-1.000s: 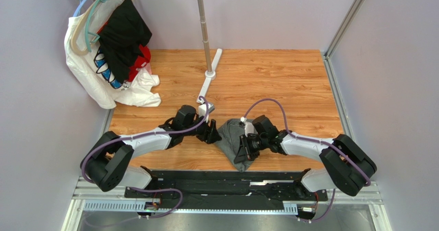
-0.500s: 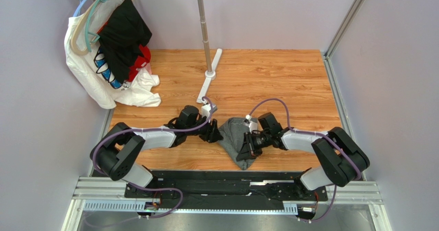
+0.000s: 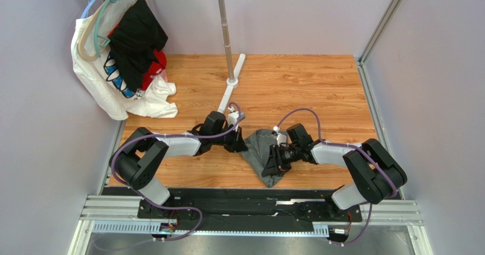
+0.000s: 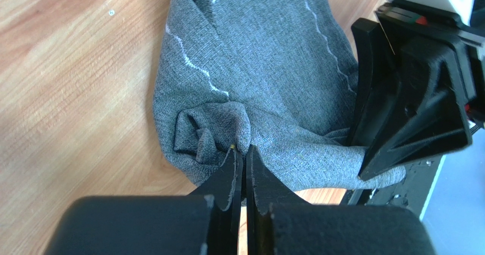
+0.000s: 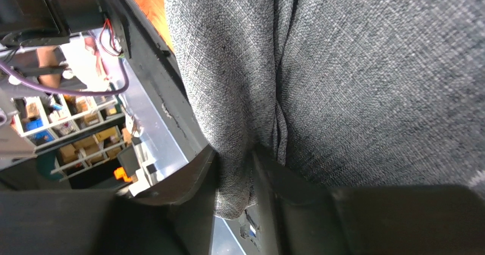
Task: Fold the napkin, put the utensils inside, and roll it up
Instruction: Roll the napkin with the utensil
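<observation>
Two sets of fingers meet our dark grey napkin (image 3: 260,152), which lies crumpled on the table (image 3: 307,90) near its front edge. Our left fingers (image 4: 229,175) are closed, pinching a puckered fold. Our right fingers (image 5: 190,189) stand apart with a fold between them.

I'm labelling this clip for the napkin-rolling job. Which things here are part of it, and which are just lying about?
Part of the job: napkin; left gripper, jaws shut at its crumpled edge; right gripper, a napkin fold between its jaws. No utensils show.
Just lying about: clothes on hangers; pole stand.
</observation>
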Robot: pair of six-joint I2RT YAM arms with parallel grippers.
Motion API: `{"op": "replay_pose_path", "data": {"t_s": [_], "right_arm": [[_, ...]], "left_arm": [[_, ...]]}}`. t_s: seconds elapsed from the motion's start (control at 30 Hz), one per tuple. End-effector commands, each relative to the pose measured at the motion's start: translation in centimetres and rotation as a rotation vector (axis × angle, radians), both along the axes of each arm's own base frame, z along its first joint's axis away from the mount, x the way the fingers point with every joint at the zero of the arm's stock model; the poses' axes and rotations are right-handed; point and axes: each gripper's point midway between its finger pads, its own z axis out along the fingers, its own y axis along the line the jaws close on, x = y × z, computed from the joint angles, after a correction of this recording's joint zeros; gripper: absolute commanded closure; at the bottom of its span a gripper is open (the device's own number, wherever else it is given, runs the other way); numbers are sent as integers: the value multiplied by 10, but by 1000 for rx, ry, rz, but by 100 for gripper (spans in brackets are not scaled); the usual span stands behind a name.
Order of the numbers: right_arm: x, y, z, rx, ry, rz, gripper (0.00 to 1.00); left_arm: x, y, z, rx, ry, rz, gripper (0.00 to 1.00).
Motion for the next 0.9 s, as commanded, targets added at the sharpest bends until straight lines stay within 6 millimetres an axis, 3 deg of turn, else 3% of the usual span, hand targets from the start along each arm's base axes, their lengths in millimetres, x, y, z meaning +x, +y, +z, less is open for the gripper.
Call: {"op": "replay_pose_path", "data": {"t_s": [0.0, 0.07, 0.33, 0.5, 0.57, 0.6, 0.63, 0.7, 0.73, 0.87], "right_arm": [[15, -17, -9, -133, -95, -39, 58], [18, -16, 1, -126, -127, -40, 52], [33, -20, 44, -153, -260, -77, 46], [47, -26, 69, -280, -433, -130, 43], [43, -14, 85, -305, -518, -103, 43], [46, -19, 83, -381, -551, -123, 43], [36, -9, 83, -402, -568, -91, 43], [43, -12, 84, -501, -626, -132, 43], [34, -4, 76, -533, -636, -101, 43], [35, 8, 71, -641, -761, -106, 43]], "left_arm": [[5, -1, -4, 71, 66, 10, 100], [4, -1, -7, 90, 104, 4, 100], [4, -5, -9, 127, 174, -12, 100], [3, -4, -10, 142, 194, -18, 100], [3, -5, -11, 144, 202, -20, 100], [3, -5, -11, 146, 204, -22, 100], [3, -5, -11, 145, 205, -21, 100], [2, -4, -13, 152, 209, -20, 100], [2, -4, -14, 153, 212, -21, 100], [1, -4, -15, 156, 220, -19, 100]]}}
